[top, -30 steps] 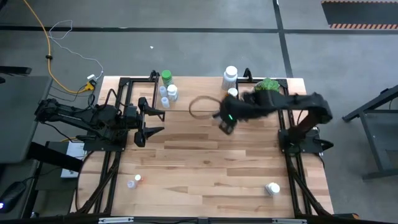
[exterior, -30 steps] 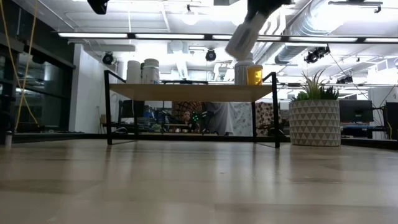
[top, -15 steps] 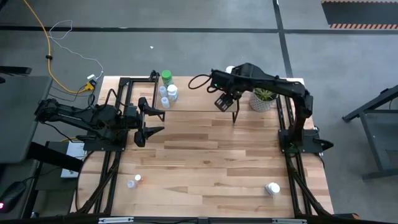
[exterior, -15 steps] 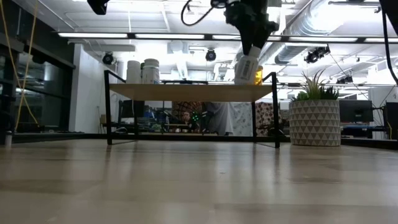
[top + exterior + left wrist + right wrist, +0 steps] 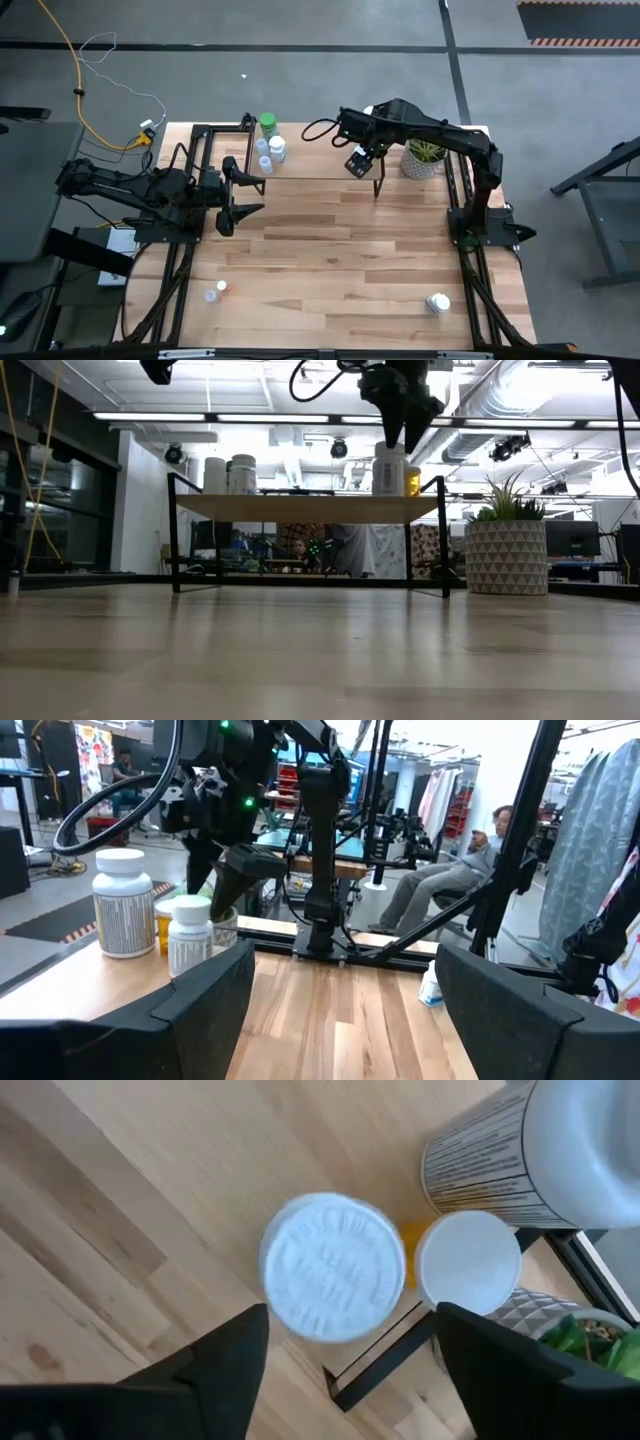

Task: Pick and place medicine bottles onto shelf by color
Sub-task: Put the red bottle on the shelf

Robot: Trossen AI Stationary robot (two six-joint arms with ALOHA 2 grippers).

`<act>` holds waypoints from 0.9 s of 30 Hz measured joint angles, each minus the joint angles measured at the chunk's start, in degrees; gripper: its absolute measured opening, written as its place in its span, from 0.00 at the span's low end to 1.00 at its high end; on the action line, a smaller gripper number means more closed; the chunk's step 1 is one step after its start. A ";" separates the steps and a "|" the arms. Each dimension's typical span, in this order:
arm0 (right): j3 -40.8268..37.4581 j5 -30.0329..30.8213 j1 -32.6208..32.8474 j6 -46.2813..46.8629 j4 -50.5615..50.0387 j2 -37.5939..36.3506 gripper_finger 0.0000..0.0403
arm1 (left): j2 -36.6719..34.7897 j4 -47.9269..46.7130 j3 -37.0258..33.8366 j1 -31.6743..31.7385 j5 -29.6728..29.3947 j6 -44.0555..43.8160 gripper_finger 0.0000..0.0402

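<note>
My right gripper (image 5: 362, 160) hangs open over the right end of the shelf (image 5: 310, 165), fingers pointing down. Just below it a white-capped bottle (image 5: 333, 1280) stands upright on the board (image 5: 390, 468). The fingers stand apart on either side of its cap and touch nothing. Beside it stand a yellow bottle (image 5: 413, 480) with a white cap (image 5: 467, 1270) and a large white bottle (image 5: 122, 900). Several bottles, one green-capped (image 5: 268, 123), stand on the shelf's left end. My left gripper (image 5: 258, 193) waits open at the table's left.
A potted plant (image 5: 425, 155) stands right of the shelf, close to my right arm. An orange-capped bottle (image 5: 216, 292) lies near the table's near left corner and a white one (image 5: 438, 302) near the near right. A person (image 5: 455, 885) sits beyond the table.
My right gripper carried the white-capped bottle toward the far edge, over the shelf's right end, and lowered it there. The bottle hung tilted in the gripper. It now stands upright on the board, let go, with the gripper just above it.
</note>
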 joint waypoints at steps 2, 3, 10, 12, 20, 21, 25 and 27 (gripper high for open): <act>0.00 0.01 0.00 -0.49 0.43 0.00 0.71 | 0.00 -0.01 0.00 0.00 0.00 0.00 0.75; 0.00 0.00 0.00 -1.00 0.99 0.00 0.71 | 0.00 -0.01 0.00 -0.02 0.00 0.00 0.75; 0.00 0.02 2.24 -5.27 -0.71 -0.98 0.72 | -0.02 -1.86 0.02 0.00 0.12 -1.32 0.75; -0.09 0.16 4.44 -5.38 -1.14 -2.03 0.72 | -0.13 -4.40 0.02 0.00 0.79 -2.57 0.75; -20.29 4.13 19.67 1.78 7.61 -15.92 0.72 | -0.11 -12.86 0.02 -0.36 7.77 -6.05 0.75; -24.51 4.15 21.94 4.14 10.75 -18.55 0.72 | -0.11 -13.26 0.02 -0.82 7.97 -6.50 0.75; -39.30 6.40 30.67 14.46 24.73 -27.37 0.72 | 0.95 -19.41 1.43 -3.50 5.45 -12.32 0.75; -44.52 8.19 34.14 17.45 30.20 -30.22 0.72 | 3.00 -26.79 3.74 -5.60 3.87 -16.68 0.74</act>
